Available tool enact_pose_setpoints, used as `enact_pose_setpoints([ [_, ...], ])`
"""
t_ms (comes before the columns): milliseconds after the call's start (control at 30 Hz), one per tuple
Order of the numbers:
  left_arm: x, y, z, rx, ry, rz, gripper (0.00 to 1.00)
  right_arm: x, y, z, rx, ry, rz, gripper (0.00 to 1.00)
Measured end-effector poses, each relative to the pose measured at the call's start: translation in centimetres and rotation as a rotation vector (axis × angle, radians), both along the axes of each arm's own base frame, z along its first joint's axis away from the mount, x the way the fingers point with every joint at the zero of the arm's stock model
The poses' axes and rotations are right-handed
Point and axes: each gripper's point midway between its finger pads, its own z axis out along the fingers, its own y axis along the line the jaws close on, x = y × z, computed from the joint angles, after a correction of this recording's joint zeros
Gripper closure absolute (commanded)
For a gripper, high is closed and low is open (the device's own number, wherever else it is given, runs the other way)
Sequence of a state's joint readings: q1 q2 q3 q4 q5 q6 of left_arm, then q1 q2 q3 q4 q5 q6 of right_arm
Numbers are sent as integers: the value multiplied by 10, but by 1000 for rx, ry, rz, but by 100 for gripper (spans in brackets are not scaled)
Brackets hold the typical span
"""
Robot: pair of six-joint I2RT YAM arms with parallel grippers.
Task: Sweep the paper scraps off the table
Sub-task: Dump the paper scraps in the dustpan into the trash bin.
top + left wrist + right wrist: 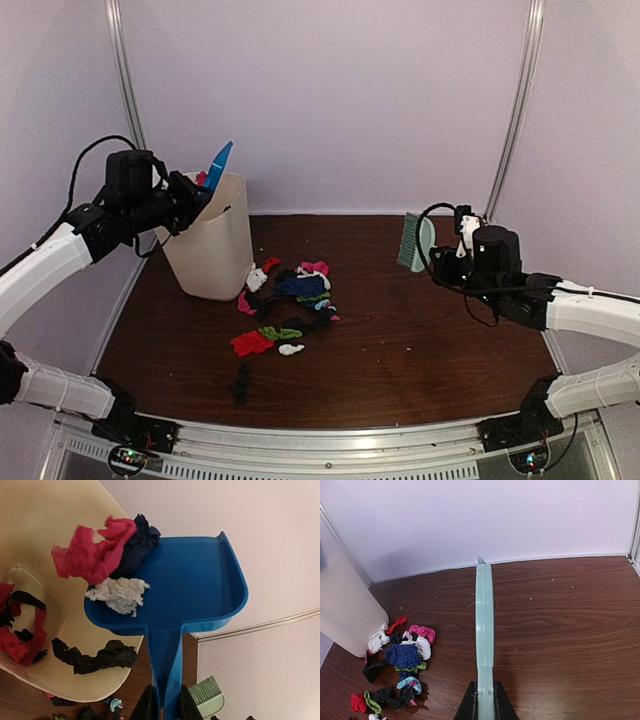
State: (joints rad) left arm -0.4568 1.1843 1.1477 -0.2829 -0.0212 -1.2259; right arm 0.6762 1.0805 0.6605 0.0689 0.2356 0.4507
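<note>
Holding the dustpan point(200, 580) by its handle, my left gripper point(165, 707) is clenched tight on it. It is raised over the bin point(210, 255), which stands near the back left corner of the table point(430, 340). The pan tips above the bin's mouth, with pink, dark blue and white paper scraps point(107, 555) bunched along its left side. Red and black bits lie inside the bin.

My right gripper point(485, 702) is clamped on the brush point(484, 615) handle, near the table's right edge toward the back. The brush stands on edge, and I cannot tell whether its bristles touch the wood.

More scraps lie loosely together on the table just to the right of the bin, left of centre. A red, a white and a black one trail toward the front edge.
</note>
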Motion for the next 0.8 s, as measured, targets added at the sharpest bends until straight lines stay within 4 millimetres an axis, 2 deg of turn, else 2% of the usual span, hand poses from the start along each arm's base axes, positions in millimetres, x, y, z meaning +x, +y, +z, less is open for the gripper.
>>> enact_pose_setpoints([
  [167, -2, 0, 4, -112, 18, 28, 100, -2, -2, 1, 0, 0, 0, 100],
  [433, -15, 10, 19, -307, 21, 43, 100, -3, -1, 4, 0, -7, 7, 100],
  [700, -21, 8, 11, -493, 47, 14, 100, -4, 5, 5, -4, -2, 43, 100],
  [800, -22, 10, 17, -520, 35, 17, 100, -3, 9, 9, -4, -2, 63, 100],
])
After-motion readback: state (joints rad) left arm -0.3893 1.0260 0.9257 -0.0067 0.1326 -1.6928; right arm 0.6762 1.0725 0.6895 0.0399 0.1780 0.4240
